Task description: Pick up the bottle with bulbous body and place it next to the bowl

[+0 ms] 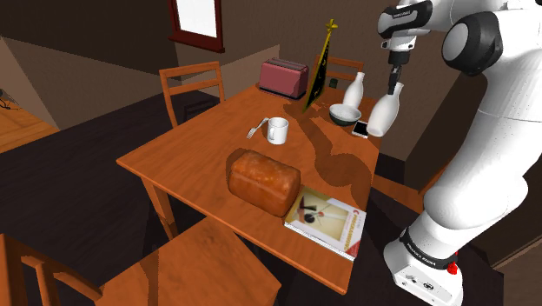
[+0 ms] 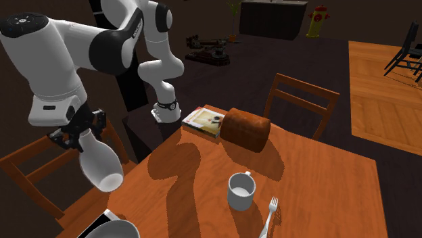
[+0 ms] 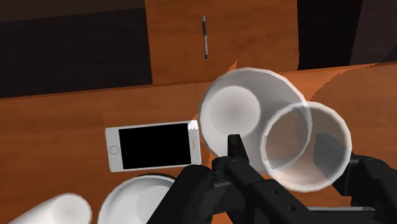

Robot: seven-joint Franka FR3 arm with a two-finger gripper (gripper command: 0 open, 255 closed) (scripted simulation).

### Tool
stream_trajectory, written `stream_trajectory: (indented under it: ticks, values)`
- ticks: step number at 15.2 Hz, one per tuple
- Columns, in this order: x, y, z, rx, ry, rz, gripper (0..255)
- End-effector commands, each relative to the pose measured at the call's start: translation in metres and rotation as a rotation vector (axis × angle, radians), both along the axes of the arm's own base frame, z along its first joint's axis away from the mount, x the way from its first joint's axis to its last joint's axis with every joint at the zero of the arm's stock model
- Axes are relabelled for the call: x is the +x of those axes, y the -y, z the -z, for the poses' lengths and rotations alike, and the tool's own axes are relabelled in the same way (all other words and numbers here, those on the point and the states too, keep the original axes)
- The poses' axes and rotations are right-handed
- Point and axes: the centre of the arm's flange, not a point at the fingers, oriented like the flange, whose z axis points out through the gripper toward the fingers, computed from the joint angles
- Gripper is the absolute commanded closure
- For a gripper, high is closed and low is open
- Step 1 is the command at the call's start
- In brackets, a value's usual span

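Shoulder view: pincer clamped on neck of white bottle. Bottle hangs tilted above worktop, just beside bowl and phone. Probably rigid, smooth, slippery, breakable. Neck grip lets heavy bulb swing, so lower gently.

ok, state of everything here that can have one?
Pincer: shut on bulbous bottle.
Bulbous bottle: held in the air, tilted.
Bowl: upright.
Second bottle: upright.
Mug: upright, empty.
Phone: face up, screen dark.
Book: closed, flat.
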Motion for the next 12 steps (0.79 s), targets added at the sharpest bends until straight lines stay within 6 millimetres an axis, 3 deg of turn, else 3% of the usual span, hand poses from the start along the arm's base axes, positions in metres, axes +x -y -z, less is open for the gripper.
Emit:
stream_trajectory:
  ticks: [1,12]
  values:
    - [0.001,0.0,0.01,-0.001,0.001,0.0,255]
    - [0.001,0.0,0.068,-0.001,0.001,0.0,255]
